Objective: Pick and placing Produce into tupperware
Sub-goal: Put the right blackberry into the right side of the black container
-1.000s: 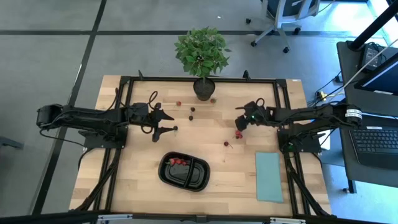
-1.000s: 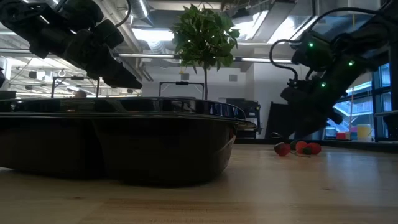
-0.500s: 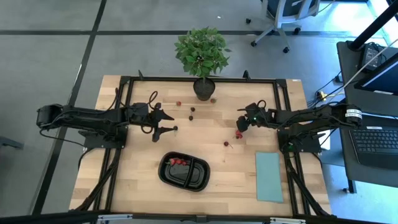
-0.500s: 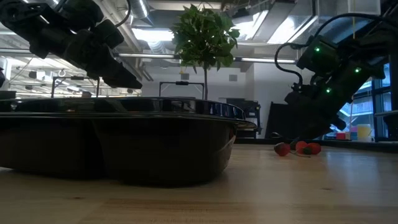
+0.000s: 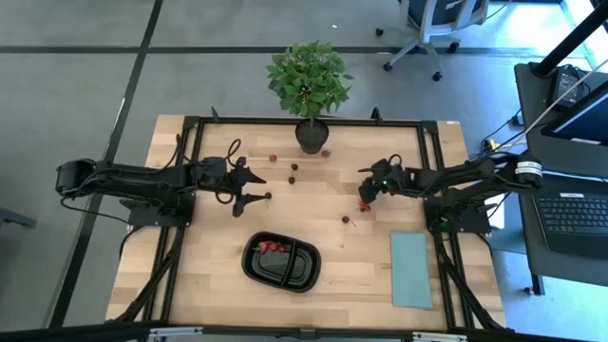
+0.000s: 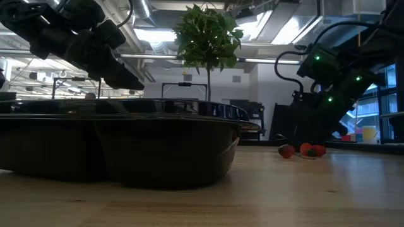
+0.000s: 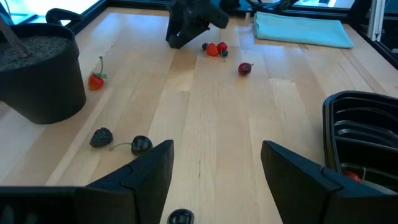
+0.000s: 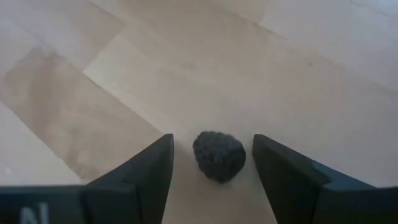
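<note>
The black two-compartment tray (image 5: pixel 281 261) sits at the table's near middle, with a few red pieces (image 5: pixel 273 247) in its left compartment. It stands large at the left and middle of the low view (image 6: pixel 126 139). Loose produce lies on the wood: a red cluster (image 5: pixel 364 203), a maroon piece (image 5: pixel 348 219), and dark and red pieces (image 5: pixel 292 173) near the plant pot. My right gripper (image 5: pixel 363 188) hangs open just beyond the red cluster. In its wrist view its fingers (image 8: pixel 149 168) stand on either side of a dark bumpy berry (image 8: pixel 219 155) on the table, without touching it. My left gripper (image 5: pixel 264 187) waits open left of centre.
A leafy potted plant (image 5: pixel 310 133) stands at the far middle edge. A pale teal sheet (image 5: pixel 411 269) lies flat at the near right. A black frame (image 5: pixel 190 123) borders the table. The left wrist view shows bare wood (image 7: pixel 211 118) between my left gripper and the tray (image 7: pixel 367 137).
My right gripper has come down a little, staying low near the red cluster. My left arm and the produce have kept still.
</note>
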{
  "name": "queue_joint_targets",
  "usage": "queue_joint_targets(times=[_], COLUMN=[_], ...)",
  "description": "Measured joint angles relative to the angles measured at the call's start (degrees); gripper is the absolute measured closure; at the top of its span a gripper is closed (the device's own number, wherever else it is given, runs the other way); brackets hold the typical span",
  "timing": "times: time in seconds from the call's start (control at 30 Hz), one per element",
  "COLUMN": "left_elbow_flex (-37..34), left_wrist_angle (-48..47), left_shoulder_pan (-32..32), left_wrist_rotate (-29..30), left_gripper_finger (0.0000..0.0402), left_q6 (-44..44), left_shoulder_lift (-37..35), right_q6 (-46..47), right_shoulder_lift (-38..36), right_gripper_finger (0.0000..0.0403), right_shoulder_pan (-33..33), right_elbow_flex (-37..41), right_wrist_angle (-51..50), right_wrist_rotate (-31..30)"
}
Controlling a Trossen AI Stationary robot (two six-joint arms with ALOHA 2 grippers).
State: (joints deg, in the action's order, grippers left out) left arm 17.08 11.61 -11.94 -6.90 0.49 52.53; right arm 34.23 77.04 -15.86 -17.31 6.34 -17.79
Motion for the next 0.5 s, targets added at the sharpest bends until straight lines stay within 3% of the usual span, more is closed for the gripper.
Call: queue_joint_targets(times=[0.17,0.5], left_elbow_flex=[0.0,0.0], left_wrist_angle=[0.0,0.0], left_shoulder_pan=[0.0,0.0], left_wrist_rotate=[0.0,0.0], left_gripper_finger=[0.0166,0.0166], left_q6=[-0.1,0.1], left_shoulder_lift=[0.0,0.0], right_q6=[1.1,1.4], right_shoulder_lift=[1.8,1.6], right_gripper_finger=[0.0192,0.0261], right_shoulder_pan=[0.0,-0.1], right_elbow_flex=[-0.1,-0.1], right_wrist_angle=[0.3,0.1], right_wrist_rotate=[-0.5,-0.5])
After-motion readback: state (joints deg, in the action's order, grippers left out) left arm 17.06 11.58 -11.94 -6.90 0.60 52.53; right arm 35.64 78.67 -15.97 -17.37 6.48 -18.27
